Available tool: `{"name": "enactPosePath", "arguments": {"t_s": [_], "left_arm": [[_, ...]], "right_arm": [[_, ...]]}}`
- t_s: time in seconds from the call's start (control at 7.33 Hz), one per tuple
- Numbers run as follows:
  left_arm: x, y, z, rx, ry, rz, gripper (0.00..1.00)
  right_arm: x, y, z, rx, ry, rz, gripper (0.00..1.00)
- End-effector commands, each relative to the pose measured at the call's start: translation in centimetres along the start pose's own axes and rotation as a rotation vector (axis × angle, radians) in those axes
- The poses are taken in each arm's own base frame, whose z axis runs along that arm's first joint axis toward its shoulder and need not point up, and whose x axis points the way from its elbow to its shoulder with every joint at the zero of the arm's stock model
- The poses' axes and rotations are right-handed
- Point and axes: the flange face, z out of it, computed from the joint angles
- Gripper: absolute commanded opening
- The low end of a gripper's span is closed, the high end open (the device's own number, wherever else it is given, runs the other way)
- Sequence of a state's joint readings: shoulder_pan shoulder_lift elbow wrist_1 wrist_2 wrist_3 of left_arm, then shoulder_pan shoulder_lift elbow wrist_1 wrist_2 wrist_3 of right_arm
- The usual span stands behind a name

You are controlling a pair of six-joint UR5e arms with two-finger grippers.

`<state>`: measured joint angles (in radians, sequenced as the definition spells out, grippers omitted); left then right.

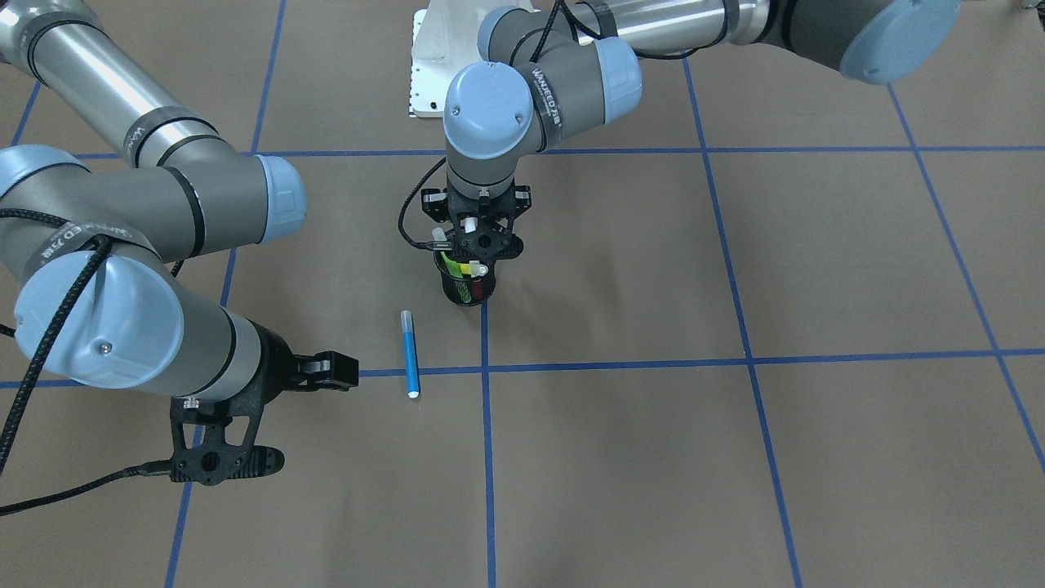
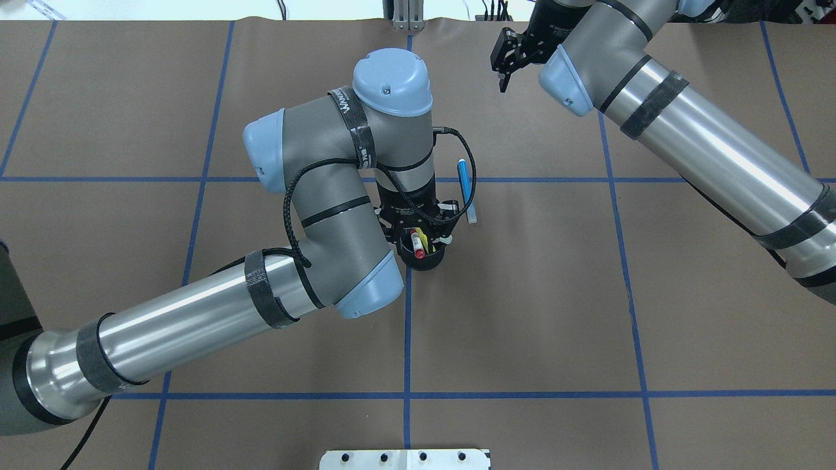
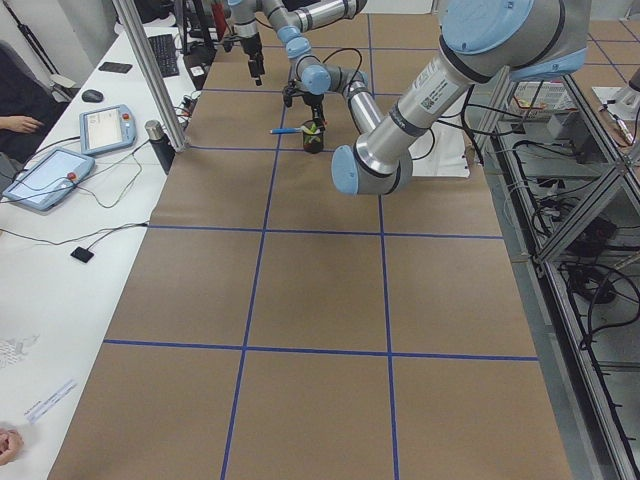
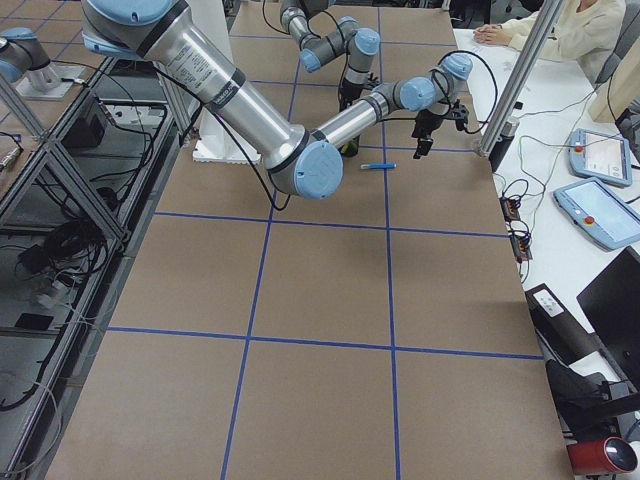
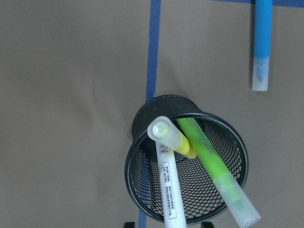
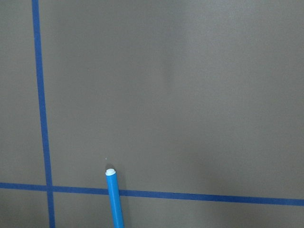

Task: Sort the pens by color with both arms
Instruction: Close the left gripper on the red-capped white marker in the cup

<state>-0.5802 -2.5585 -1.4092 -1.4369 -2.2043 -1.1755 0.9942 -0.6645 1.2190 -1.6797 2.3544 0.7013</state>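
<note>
A black mesh cup (image 5: 142,122) stands on a blue tape line at the table's middle. It holds three pens: a yellow one (image 5: 179,144), a lime green one (image 5: 204,152) and a white-barrelled one (image 5: 171,190) whose red cap (image 2: 418,251) shows from overhead. My left gripper (image 5: 167,224) hangs open right over the cup (image 1: 464,292), its fingertips either side of the white pen. A blue pen (image 1: 410,353) lies flat on the paper beside the cup. Near the blue pen (image 2: 466,189), my right gripper (image 2: 506,62) hovers open and holds nothing.
Brown paper with a grid of blue tape lines (image 1: 620,359) covers the table. The white robot base (image 1: 429,73) sits at the robot's edge. Tablets, cables and a person's hand (image 3: 15,123) lie on a side table past the far edge.
</note>
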Motion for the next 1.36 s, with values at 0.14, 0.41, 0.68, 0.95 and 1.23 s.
{"name": "enactPosePath", "arguments": {"t_s": [0.14, 0.41, 0.68, 0.95, 1.23], "left_arm": [[0.2, 0.3, 0.3, -0.005, -0.001, 0.004, 0.36], [0.2, 0.4, 0.6, -0.006, -0.004, 0.007, 0.30], [0.3, 0.6, 0.6, -0.008, -0.003, 0.010, 0.24], [0.8, 1.0, -0.1, -0.006, 0.008, 0.018, 0.21], [1.2, 2.7, -2.5, -0.006, 0.011, 0.023, 0.20]], "right_arm": [[0.0, 0.0, 0.1, -0.002, 0.001, 0.000, 0.99], [0.2, -0.2, 0.1, -0.002, 0.002, 0.001, 0.99], [0.1, -0.2, 0.1, -0.002, 0.002, 0.001, 0.99], [0.1, -0.2, 0.1, -0.001, 0.001, 0.000, 0.99], [0.1, -0.1, 0.2, -0.002, 0.002, -0.001, 0.99]]}}
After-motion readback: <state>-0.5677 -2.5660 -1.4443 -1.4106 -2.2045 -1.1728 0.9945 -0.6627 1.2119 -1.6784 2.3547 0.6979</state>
